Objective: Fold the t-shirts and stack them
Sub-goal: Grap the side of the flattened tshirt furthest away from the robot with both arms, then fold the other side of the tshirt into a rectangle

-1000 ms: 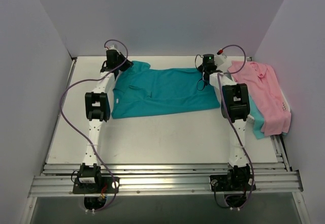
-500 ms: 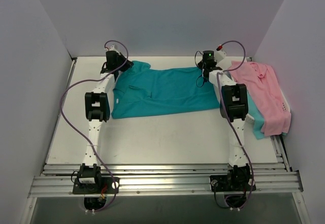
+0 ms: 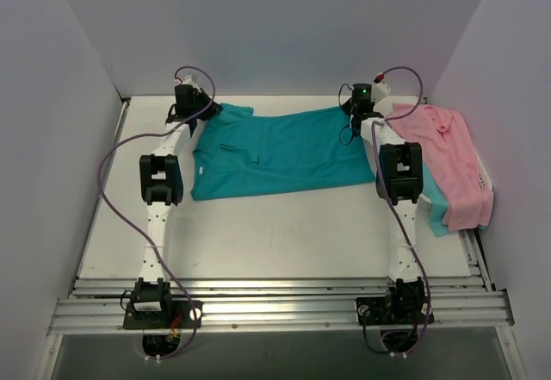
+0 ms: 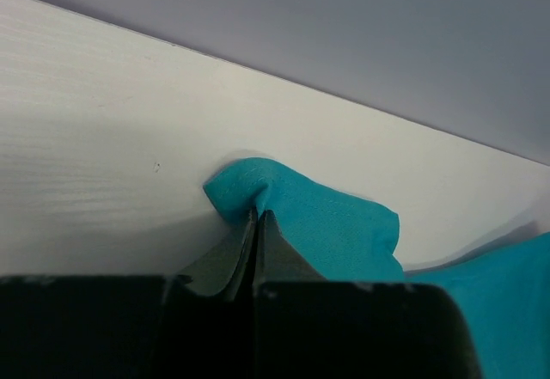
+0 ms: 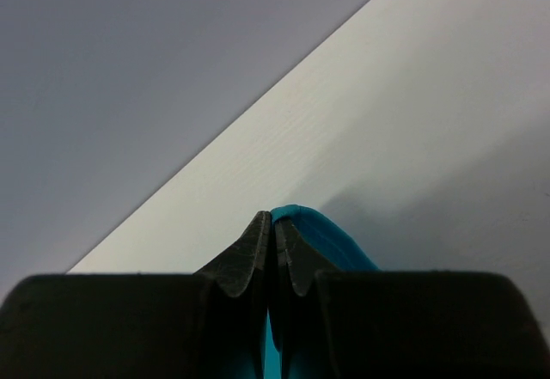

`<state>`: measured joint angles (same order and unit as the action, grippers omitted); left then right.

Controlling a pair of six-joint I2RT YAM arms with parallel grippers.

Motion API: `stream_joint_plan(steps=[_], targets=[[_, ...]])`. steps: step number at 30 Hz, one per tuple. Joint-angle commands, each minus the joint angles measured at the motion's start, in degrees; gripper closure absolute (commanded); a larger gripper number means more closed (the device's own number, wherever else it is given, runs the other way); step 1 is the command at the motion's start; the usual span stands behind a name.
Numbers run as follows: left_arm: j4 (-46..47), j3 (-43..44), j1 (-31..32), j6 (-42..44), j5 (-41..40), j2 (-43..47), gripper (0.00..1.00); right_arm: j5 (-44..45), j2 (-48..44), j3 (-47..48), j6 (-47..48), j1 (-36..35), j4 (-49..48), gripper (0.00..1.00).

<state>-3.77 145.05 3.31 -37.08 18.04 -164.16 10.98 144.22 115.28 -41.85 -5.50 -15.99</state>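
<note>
Nearest the arm bases, at 6 o'clock in the top view, the table (image 3: pixel 258 233) lies bare. Past it, a teal shirt (image 3: pixel 275 152) is spread flat from the middle toward 12 o'clock, its long side running from 9 to 3. At 3 o'clock a pink shirt (image 3: pixel 448 160) lies crumpled over a second teal shirt (image 3: pixel 437 212), of which only a strip shows at the near edge; both wait unfolded, touching or just beside the spread shirt's right end. Farther out, the left claw (image 3: pixel 194 111) sits at 11 o'clock on the shirt's far left corner and the right claw (image 3: pixel 360 115) at 1 o'clock on its far right corner. The wrist views show each one closed tight on cloth: the left pinches a small bunched fold of teal hem, and the right holds a thin teal edge between its closed tips, with the back wall (image 5: pixel 129 70) close behind. The step in hand looks like pulling the teal shirt straight and flat, with the far edge gripped at both corners. The next move probably calls for opening both claws to let go of the corners, leaving the shirt spread flat. The right pinch looks shallow and may slip.
</note>
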Motion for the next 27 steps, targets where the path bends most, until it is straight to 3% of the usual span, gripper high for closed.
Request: stream_joint_plan(steps=[1, 15, 22, 27], targets=[[0.96, 0.14, -0.41, 3.15, 1.29, 6.65, 0.98, -1.23, -2.45, -0.76, 1.06, 0.4, -2.99, 1.0], [2.72, -3.99, 1.08, 8.16, 5.6, 14.39, 0.98, -5.09, -7.46, -6.99, 1.68, 0.84, -5.89, 1.0], [2.45, -11.1, 1.87, 12.47, 4.81, 19.75, 0.98, -6.67, -11.77, -11.13, 2.29, 1.28, -7.74, 1.0], [4.98, -21.2, 1.96, 15.37, 3.67, 25.72, 0.98, -7.82, -16.77, -17.1, 2.91, 1.45, -9.85, 1.0]])
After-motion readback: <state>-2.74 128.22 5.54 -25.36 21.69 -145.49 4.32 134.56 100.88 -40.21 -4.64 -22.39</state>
